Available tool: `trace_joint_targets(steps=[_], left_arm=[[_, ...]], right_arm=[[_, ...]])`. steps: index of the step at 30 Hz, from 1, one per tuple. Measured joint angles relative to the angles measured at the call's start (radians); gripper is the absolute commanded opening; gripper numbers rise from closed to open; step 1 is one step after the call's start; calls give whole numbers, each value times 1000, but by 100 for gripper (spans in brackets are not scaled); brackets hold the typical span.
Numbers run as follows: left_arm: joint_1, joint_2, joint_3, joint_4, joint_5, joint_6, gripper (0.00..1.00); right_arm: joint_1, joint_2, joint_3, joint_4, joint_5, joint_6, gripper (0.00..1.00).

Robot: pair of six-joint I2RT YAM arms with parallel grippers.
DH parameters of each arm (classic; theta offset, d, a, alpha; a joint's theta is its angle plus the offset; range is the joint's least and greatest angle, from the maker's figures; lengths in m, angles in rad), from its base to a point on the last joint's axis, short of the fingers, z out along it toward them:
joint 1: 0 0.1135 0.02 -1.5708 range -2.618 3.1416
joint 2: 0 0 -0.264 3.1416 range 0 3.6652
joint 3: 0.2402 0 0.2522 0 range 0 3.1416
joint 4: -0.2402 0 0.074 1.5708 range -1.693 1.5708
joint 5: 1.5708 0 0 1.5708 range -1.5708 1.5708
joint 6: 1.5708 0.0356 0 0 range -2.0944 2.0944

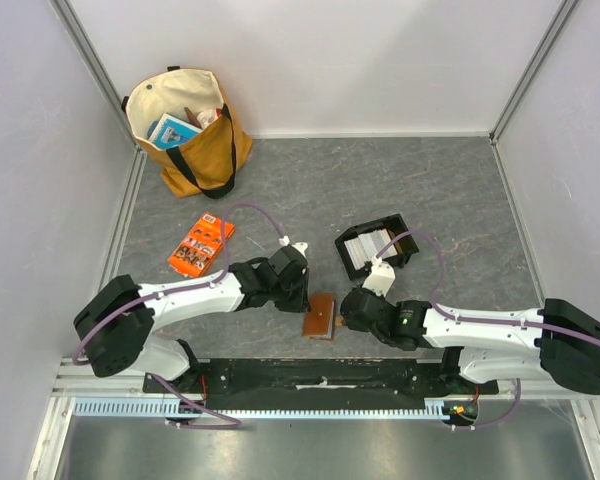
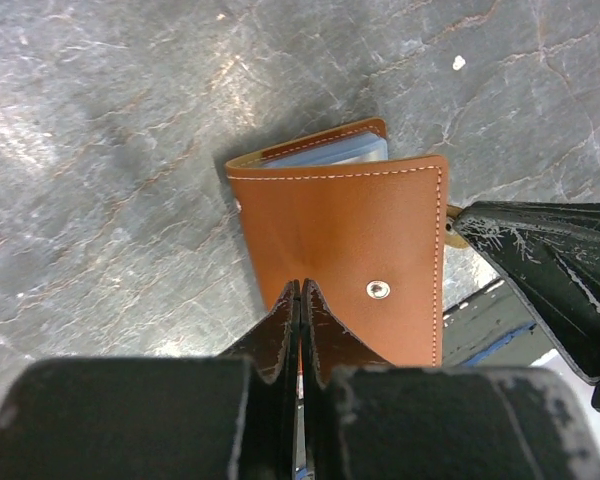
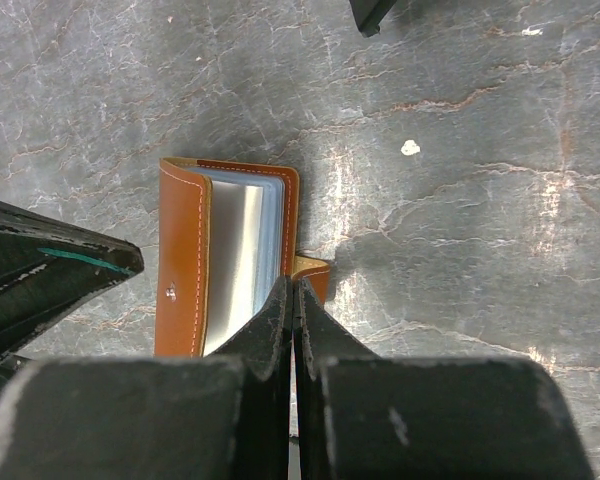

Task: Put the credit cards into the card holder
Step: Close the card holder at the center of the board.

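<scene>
Card holder point(image 1: 320, 316) ajar; credit cards point(image 1: 368, 244) in black tray point(image 1: 343, 251).

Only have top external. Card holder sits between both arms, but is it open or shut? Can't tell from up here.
Observer: Partly open. The right wrist view shows one cover of the card holder lifted, with the clear sleeves exposed.
Operator: Left claw gripping it?
Observer: No. In the left wrist view the left claw is shut with its tips over the brown cover, beside the snap stud.
Operator: Right claw?
Observer: The right claw is shut as well. The other cover's edge runs into its seam, next to the strap.
</scene>
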Motion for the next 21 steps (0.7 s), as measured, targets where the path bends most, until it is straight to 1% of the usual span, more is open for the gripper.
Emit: trace_joint_targets(steps=[5,21], left_arm=[[0,28,-3,41,35,1,2],[0,43,-39,122,105,0,2]], right_arm=[[0,0,2,0,0,0,0],[0,0,2,0,0,0,0]])
